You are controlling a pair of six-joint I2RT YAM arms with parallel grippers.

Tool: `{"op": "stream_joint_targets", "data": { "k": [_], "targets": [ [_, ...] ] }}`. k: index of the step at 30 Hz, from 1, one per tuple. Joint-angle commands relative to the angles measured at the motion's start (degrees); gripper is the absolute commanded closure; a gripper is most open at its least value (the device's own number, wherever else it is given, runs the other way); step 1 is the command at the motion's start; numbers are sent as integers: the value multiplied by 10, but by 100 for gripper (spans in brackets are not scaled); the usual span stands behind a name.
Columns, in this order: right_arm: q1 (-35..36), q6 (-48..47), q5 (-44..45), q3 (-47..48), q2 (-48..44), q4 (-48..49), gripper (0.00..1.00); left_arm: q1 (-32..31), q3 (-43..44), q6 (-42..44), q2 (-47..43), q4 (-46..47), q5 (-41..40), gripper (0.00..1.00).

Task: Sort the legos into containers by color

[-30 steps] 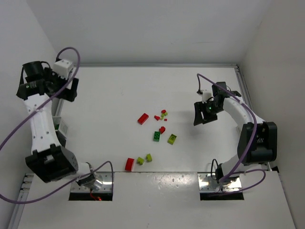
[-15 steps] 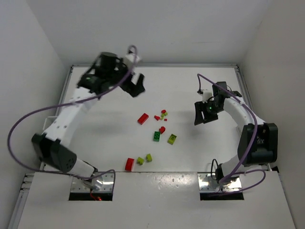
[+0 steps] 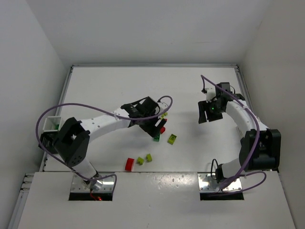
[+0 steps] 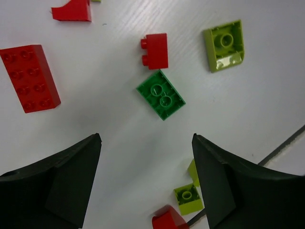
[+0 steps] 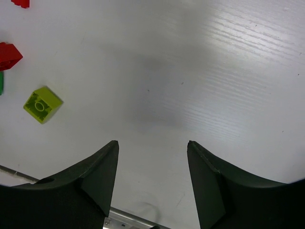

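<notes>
Loose legos lie mid-table. In the left wrist view I see a big red brick (image 4: 29, 78), a small red brick (image 4: 156, 50), a dark green brick (image 4: 160, 94) and a lime brick (image 4: 224, 44). My left gripper (image 4: 146, 137) hangs open and empty just above them, nearest the dark green brick (image 3: 156, 137). A lime brick (image 3: 172, 139) lies to its right. My right gripper (image 3: 207, 114) is open and empty over bare table to the right of the pile; its view shows that lime brick (image 5: 42, 104). One white container (image 3: 50, 124) stands at the far left.
A red brick (image 3: 129, 164) and two small lime bricks (image 3: 144, 159) lie near the front edge of the table. Grey metal plates (image 3: 91, 186) with wiring sit at the arm bases. White walls close in the table on three sides.
My left arm has swung from the far left, across the back, down over the lego pile in the middle. My right gripper has shifted slightly.
</notes>
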Motion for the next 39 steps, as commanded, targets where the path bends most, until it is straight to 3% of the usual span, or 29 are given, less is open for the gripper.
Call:
{"op": "stream_joint_targets", "data": {
  "k": [1,12,18,29,33,35,39],
  "targets": [
    [-4,8,11,-2,-15,18,40,-4,22,-58,24,34,-30,18],
    [-4,8,11,-2,-15,18,39,-78,88,-155,121,35,-114,25],
    [-4,8,11,-2,-15,18,39,-78,94,-166,168,25,-146,33],
    [-9,8,5,-8,-15,24,39,-78,88,-166,168,25,-166,35],
    [-9,8,5,-2,-15,24,39,-78,60,-166,158,36,-166,49],
    [-9,8,5,-2,-15,24,39,-78,53,-166,151,41,-166,61],
    [-9,8,5,-2,-15,24,39,-73,33,-155,145,47,-155,67]
  ]
}}
